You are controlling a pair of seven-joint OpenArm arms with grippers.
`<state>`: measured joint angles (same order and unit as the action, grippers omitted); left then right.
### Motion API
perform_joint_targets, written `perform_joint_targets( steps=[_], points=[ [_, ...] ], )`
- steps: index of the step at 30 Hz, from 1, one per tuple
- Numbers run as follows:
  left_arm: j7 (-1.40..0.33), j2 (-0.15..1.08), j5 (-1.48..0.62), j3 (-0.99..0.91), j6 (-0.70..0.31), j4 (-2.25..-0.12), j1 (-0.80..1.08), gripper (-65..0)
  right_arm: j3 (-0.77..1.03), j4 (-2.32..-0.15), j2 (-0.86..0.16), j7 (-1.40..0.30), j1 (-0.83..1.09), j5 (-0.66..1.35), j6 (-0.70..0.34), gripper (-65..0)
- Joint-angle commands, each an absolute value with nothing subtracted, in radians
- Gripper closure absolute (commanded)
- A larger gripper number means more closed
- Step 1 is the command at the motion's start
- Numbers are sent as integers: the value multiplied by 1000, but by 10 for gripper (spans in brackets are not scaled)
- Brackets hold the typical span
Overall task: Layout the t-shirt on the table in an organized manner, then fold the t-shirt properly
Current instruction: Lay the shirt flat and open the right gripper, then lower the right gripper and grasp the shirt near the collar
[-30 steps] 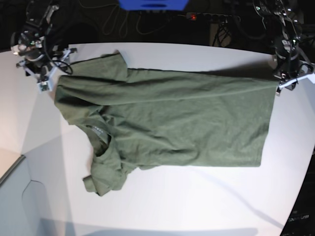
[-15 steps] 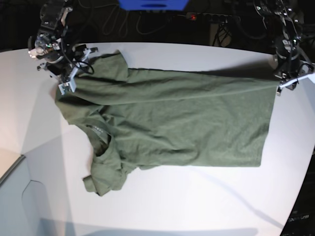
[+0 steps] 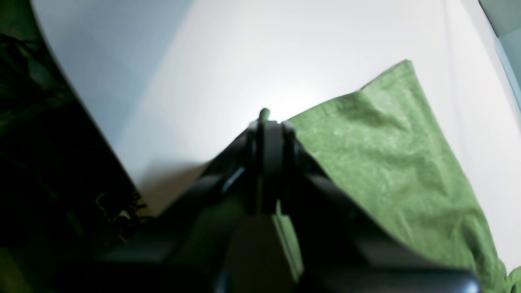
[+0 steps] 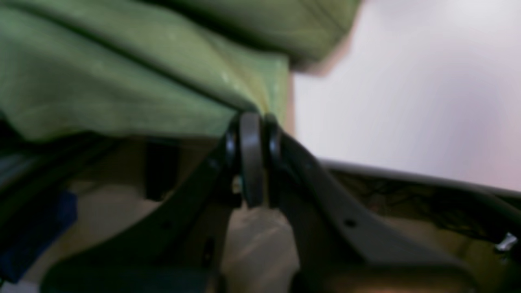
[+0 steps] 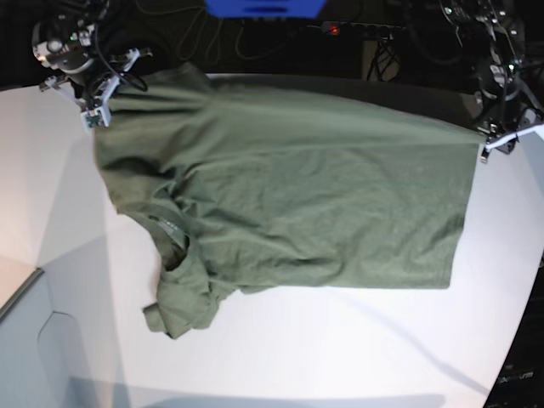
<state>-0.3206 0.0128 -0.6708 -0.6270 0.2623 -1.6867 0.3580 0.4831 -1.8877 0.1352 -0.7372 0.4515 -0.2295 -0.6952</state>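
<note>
- The t-shirt (image 5: 297, 204) lies spread across the white worktop (image 5: 340, 357), its hem at the right of the scene and its collar toward the left; the far edge is raised, running from one end effector to the other.
- The near-left part is not flat: the sleeve (image 5: 180, 302) is bunched and folded over itself, and the collar area beside it is wrinkled.
- The right end effector (image 4: 252, 122), at the far left in the base view, has its jaws pressed together on a fold of green cloth at the shoulder or sleeve edge.
- The left end effector (image 3: 266, 122), at the far right in the base view, is likewise pinching the t-shirt, at the far hem corner (a sliver of cloth pokes out past its tips).
- Step in hand, as I judge it: the laying-out stage, with the far edge held at both ends so the cloth can be stretched and flattened; folding has not begun.
- The next move calls for keeping the left pinch firm while the right end effector lets go of its fold and moves away, then attending to the crumpled near-left sleeve.
- The worktop has a curved edge; beyond its far side the room is dark, with cables and a blue object (image 5: 263, 7).
</note>
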Motion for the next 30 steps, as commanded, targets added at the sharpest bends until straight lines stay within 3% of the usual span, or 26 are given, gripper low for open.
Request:
perform_joint_targets(
  steps=[1, 4, 12, 20, 30],
  points=[
    [-295, 24, -667, -631, 257, -1722, 352, 0, 479, -1952, 143, -708, 460, -211, -698, 0],
    [-295, 24, -667, -631, 257, -1771, 352, 0, 479, -2029, 157, -708, 503, -211, -698, 0],
    [-300, 24, -667, -742, 257, -1926, 367, 0, 518, -1989, 157, -708, 499, -217, -698, 0],
    [-297, 51, -668, -774, 257, -1893, 367, 0, 530, -1986, 148, -710, 450, -219, -698, -6],
    [-297, 42, -668, -768, 257, -1797, 367, 0, 527, -1949, 58, -719, 180, -217, -698, -285]
  ],
)
